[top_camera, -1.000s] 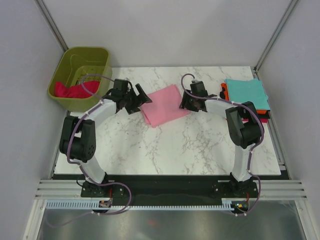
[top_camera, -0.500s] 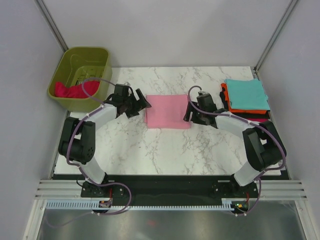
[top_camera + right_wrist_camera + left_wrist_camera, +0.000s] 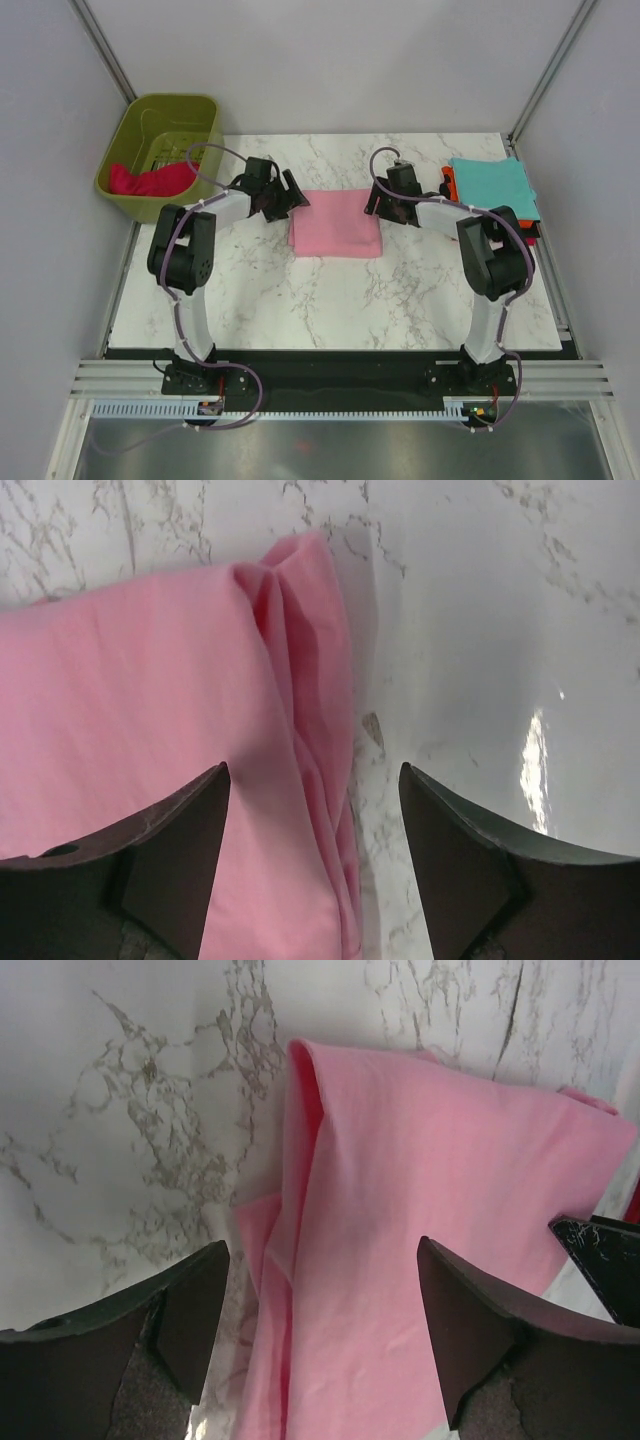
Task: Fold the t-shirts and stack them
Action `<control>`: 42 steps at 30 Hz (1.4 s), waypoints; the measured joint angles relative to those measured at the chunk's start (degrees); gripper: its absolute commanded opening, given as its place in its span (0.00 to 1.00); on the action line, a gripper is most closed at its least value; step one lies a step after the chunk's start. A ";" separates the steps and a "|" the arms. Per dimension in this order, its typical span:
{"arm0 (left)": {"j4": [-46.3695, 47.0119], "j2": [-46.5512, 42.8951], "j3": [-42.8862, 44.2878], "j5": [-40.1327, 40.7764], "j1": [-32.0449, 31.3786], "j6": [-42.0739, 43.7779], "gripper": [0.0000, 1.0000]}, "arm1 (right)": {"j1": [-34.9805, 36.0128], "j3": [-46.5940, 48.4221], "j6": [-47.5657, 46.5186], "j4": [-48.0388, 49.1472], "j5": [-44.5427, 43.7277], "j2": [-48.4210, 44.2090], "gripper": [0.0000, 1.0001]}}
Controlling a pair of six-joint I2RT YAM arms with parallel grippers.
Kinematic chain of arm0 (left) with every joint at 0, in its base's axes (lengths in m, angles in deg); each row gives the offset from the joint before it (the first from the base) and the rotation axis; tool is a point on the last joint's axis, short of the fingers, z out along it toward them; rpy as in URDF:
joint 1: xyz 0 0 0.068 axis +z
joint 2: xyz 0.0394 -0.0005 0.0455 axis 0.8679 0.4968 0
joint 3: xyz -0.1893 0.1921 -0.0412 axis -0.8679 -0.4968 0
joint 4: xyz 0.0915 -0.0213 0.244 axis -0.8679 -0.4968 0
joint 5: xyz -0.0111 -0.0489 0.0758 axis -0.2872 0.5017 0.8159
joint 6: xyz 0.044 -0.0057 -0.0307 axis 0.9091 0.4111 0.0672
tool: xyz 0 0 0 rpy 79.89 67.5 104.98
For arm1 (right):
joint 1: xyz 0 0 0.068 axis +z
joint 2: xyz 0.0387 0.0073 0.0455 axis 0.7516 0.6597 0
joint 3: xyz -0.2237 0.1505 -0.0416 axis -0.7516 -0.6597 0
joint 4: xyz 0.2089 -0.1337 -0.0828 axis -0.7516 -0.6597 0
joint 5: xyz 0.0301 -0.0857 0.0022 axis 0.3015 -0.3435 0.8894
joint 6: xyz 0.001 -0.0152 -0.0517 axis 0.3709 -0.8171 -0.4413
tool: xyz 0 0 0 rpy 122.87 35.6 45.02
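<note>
A light pink t-shirt (image 3: 335, 224) lies folded into a flat rectangle in the middle of the marble table. My left gripper (image 3: 293, 195) hovers open over its far left corner, and the cloth's folded edge (image 3: 300, 1160) shows between the fingers (image 3: 322, 1260). Over the far right corner my right gripper (image 3: 375, 203) is also open, straddling the bunched right edge (image 3: 310, 660) with nothing pinched (image 3: 315, 780). Folded t-shirts are stacked at the far right, teal (image 3: 492, 187) on top of orange (image 3: 452, 195). A crimson t-shirt (image 3: 140, 180) lies crumpled in the basket.
The olive-green plastic basket (image 3: 160, 120) stands at the table's far left corner, partly off the edge. Bare marble (image 3: 330, 300) stretches between the pink t-shirt and the arm bases. Grey walls enclose the table on three sides.
The pink t-shirt went from lying askew to a squared rectangle. Both grippers then moved up to its far corners, and the left jaws narrowed slightly.
</note>
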 measured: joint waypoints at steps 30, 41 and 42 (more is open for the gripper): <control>-0.20 12.68 12.61 0.85 0.04 0.61 0.11 | -2.64 13.07 1.11 8.50 7.21 15.34 0.00; -0.04 12.02 12.13 3.32 -2.19 0.57 0.02 | -2.64 10.27 1.46 8.04 6.51 12.79 0.00; -0.22 11.58 11.69 3.85 -2.73 0.57 0.02 | -2.64 9.57 1.42 7.87 6.25 11.98 0.00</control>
